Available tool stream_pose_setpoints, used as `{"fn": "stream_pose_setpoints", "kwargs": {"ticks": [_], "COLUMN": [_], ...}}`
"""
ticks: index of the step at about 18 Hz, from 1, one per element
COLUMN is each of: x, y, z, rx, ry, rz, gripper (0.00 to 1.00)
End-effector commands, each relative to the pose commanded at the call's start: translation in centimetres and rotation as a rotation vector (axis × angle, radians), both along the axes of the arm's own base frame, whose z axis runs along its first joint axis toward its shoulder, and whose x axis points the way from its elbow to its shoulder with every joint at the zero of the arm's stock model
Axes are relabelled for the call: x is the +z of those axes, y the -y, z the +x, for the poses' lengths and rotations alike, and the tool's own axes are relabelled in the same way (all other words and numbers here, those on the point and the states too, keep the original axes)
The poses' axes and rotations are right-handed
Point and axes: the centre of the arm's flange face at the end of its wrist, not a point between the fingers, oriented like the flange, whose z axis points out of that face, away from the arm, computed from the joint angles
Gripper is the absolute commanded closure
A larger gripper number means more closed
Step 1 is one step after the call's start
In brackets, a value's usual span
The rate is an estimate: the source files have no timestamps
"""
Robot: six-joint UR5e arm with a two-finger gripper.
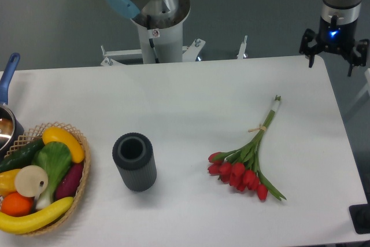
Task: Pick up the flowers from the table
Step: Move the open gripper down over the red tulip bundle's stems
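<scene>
Nearest the viewer, at the front left corner of the large white rectangular surface (191, 93), sits a round wicker basket (81, 180) filled with colourful fruit and vegetables. Just right of it stands a dark grey hollow cylinder (135, 161). Right of centre lies the bunch of red tulips with long green stems (247, 160), tied by a thin tan band. Its long axis runs diagonally: buds point toward the front left, stem ends toward the back right. The black two-finger hand (334, 56) hangs above the back right corner, fingers apart, gripping nothing, well apart from the bunch.
</scene>
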Motion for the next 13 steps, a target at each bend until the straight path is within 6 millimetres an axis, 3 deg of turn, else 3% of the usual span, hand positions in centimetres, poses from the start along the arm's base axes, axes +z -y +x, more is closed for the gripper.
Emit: {"fn": "stream_pose_setpoints", "kwargs": {"ticks": [4, 9, 13], "x": [-0.6, -3.7, -6.8], "y": [-0.6, -1.1, -5.1], "z": [0.8, 2.3, 4.1], "rx": [-0.007, 0.0, 0.102], "ry": [0.007, 0.053, 0.05], "rz": [-0.009, -0.003, 0.043], "gripper": [0.0, 0.0, 0.0]}}
